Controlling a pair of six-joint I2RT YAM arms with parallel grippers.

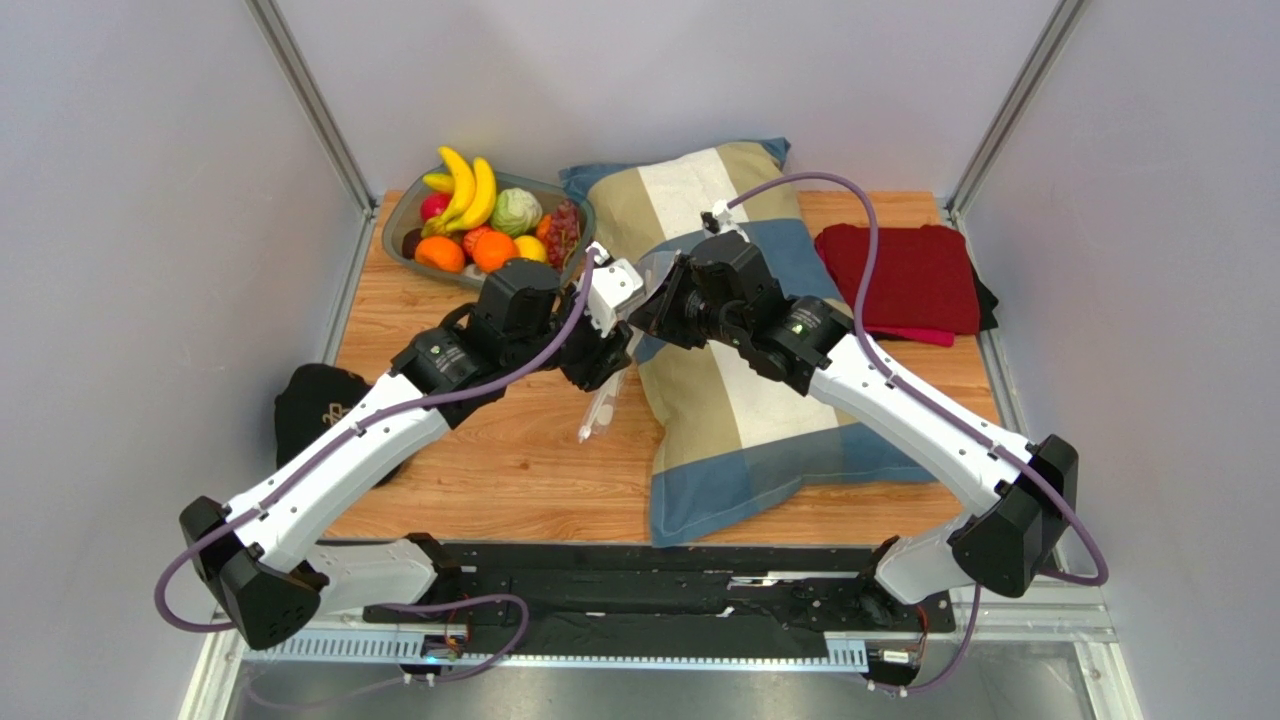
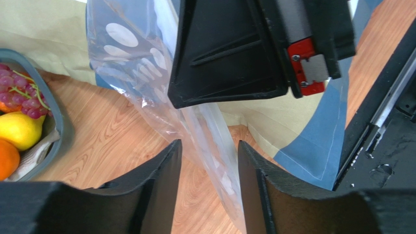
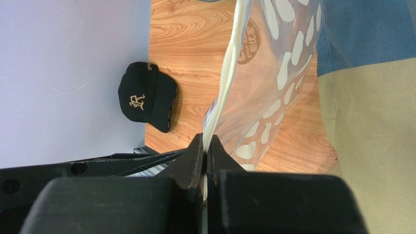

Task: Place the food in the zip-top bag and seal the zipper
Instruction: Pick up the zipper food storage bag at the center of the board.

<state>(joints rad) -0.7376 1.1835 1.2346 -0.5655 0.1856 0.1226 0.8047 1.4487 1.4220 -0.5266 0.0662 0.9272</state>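
Striped pillow (image 1: pixel 721 428) sprawls across the wooden table (image 1: pixel 496 480), with a red cloth (image 1: pixel 902 278) beside it. Black cap (image 3: pixel 146 97) sits at the left edge. Grey bowl (image 1: pixel 394 240) is at the back.

**Counter** (image 1: pixel 496 465): light wooden plank top, enclosed by pale grey walls to the left, right and far side.

Lying directly on it:
- Grey oval plastic bowl (image 1: pixel 397 237), at the far left corner.
- Large soft pillow in blue, beige and cream stripes (image 1: pixel 736 413), in the middle, reaching from the far edge nearly to the near edge, slightly askew.
- Dark red folded cloth (image 1: pixel 902 270), far right, just beside the pillow, overlapping a black fabric piece (image 1: pixel 984 303) at the wall.
- Black cap with pale embroidered emblem (image 1: pixel 316 413), at the left edge against the wall.
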